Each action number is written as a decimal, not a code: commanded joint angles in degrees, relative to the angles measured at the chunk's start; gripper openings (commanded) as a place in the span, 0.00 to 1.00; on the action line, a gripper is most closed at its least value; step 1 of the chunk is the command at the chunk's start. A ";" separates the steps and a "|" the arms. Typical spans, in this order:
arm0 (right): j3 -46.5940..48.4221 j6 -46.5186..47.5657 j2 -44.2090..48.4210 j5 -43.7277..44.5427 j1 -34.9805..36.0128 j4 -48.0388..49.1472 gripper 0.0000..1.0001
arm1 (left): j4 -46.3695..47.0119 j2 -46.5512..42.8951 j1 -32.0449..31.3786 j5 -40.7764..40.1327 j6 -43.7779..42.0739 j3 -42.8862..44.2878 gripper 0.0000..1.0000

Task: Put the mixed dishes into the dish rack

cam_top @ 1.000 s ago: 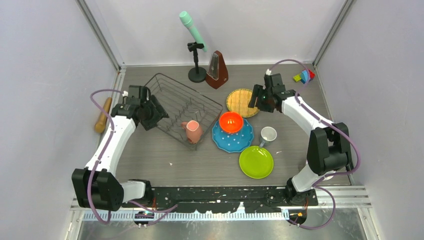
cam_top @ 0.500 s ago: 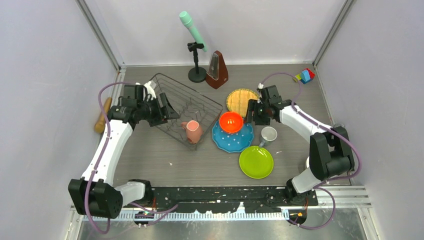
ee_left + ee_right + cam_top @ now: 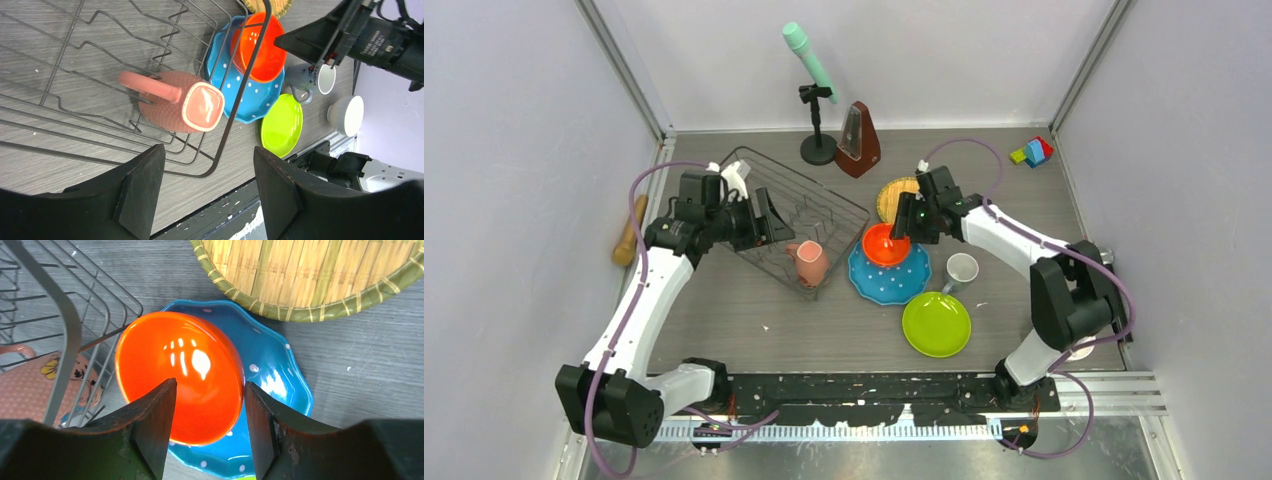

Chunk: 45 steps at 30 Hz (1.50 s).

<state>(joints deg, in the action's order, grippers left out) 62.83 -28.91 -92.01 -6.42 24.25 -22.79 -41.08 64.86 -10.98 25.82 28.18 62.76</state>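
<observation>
The dark wire dish rack [image 3: 799, 212] sits left of centre, with the pinkish-tan mug [image 3: 810, 263] in its near corner. The orange bowl [image 3: 886, 244] rests on the blue dotted plate [image 3: 890, 282]. The yellow woven plate [image 3: 894, 196], the grey mug [image 3: 961, 269] and the lime-green plate [image 3: 936, 323] lie around them. My left gripper [image 3: 764, 215] is open and empty over the rack's left side, with the mug [image 3: 185, 102] ahead of it. My right gripper [image 3: 210, 385] is open just above the orange bowl [image 3: 185, 365]. The white bowl [image 3: 348, 115] shows in the left wrist view and, partly hidden by my right arm, in the top view.
A brown metronome [image 3: 858, 140] and a black microphone stand [image 3: 816, 130] with a mint microphone stand at the back. A wooden rolling pin [image 3: 630, 230] lies by the left wall. Coloured blocks [image 3: 1033, 152] sit at the back right.
My right gripper has moved left and nearer, from the woven plate to over the orange bowl. My left gripper has swung right over the rack. No dish has moved.
</observation>
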 commanded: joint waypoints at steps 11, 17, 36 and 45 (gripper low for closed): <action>4.41 3.75 3.21 8.99 1.24 -4.80 0.05 | 2.01 2.51 -8.13 -1.87 -0.76 4.56 0.64; 4.44 6.86 10.20 13.46 1.24 -6.64 0.00 | 2.52 6.60 -12.91 -3.95 1.11 8.46 0.65; 5.16 11.30 25.45 -7.09 1.16 2.63 0.00 | 25.63 14.60 -13.80 17.19 16.41 12.11 0.98; 6.90 9.51 25.36 -13.91 1.04 5.69 0.00 | 29.16 13.36 -13.80 19.94 19.98 12.52 0.95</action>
<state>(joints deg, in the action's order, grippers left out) 65.69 -18.13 -67.96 -15.16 25.39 -22.52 -15.84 79.61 -24.64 42.72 46.44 72.58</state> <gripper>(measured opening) 0.083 0.952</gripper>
